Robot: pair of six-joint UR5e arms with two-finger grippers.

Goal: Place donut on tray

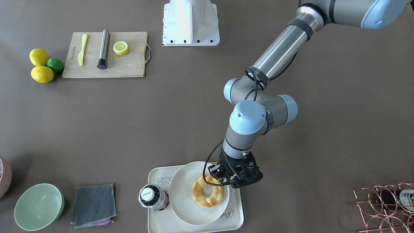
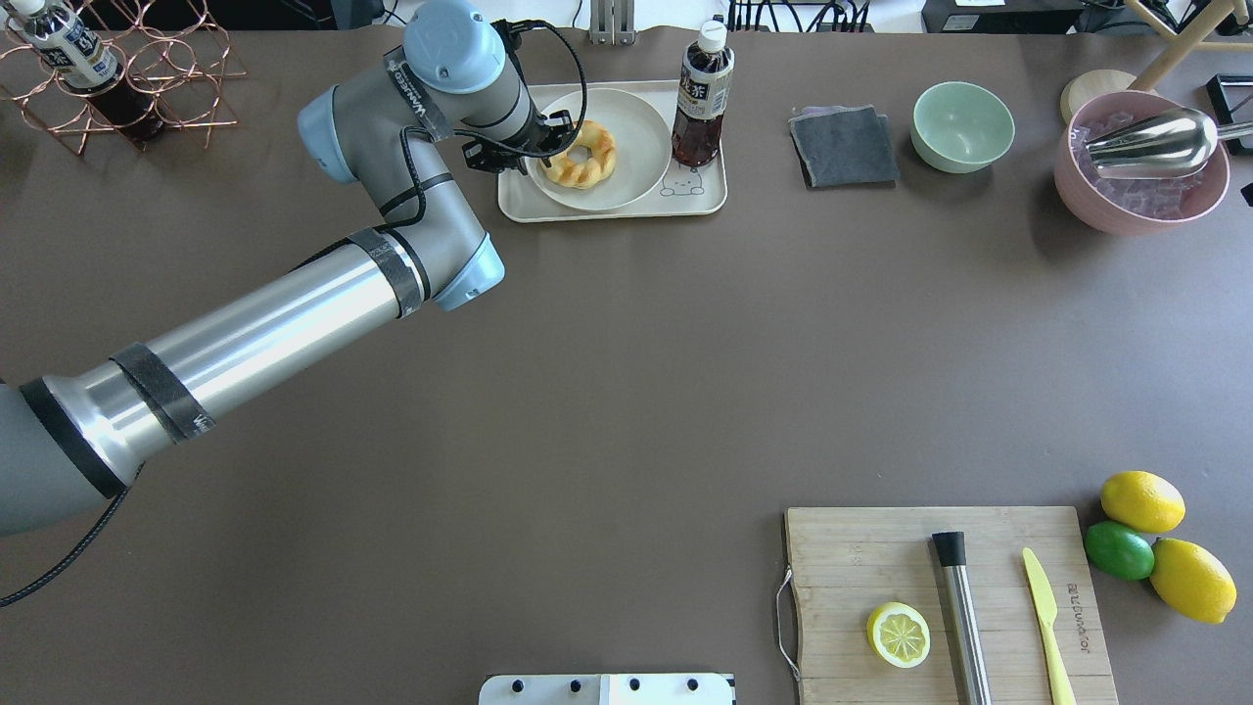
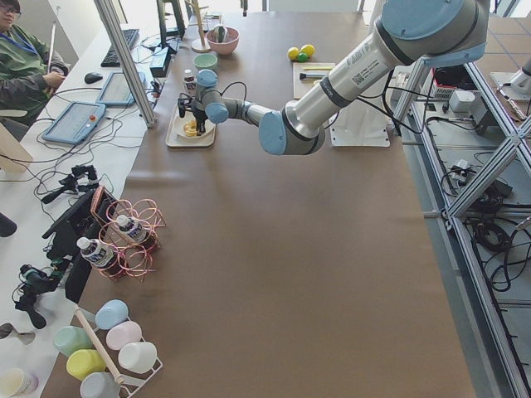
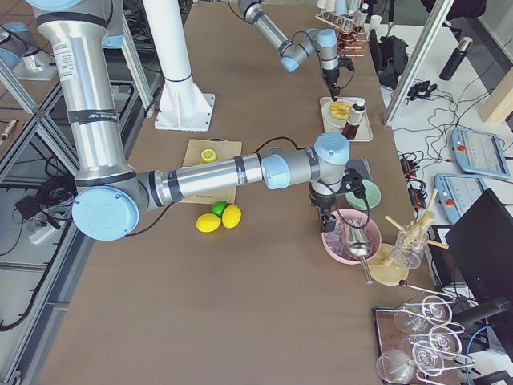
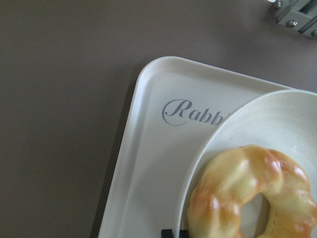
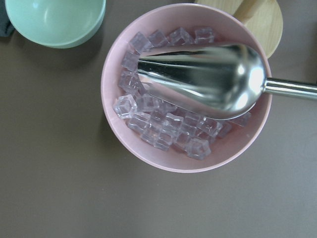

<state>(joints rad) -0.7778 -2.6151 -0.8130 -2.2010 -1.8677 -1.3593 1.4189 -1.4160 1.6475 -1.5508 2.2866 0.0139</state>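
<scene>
In the overhead view the left arm (image 2: 264,333) enters at the lower left edge and stretches far up the frame, elbow bent and wrist folded over toward the upper centre. The left gripper (image 1: 219,176) points steeply down, low over the desk. Only the dark tips of its fingers (image 5: 173,232) show at the bottom edge of the wrist view, so their spread is unclear. In the right-side view the right arm (image 4: 216,172) reaches across mid-frame, and the right gripper (image 4: 324,218) hangs straight down, its opening not readable.

tray (image 1: 157,223) | plate (image 1: 184,204) fills most | bottle (image 1: 151,196) on one end | corner strip bare
</scene>
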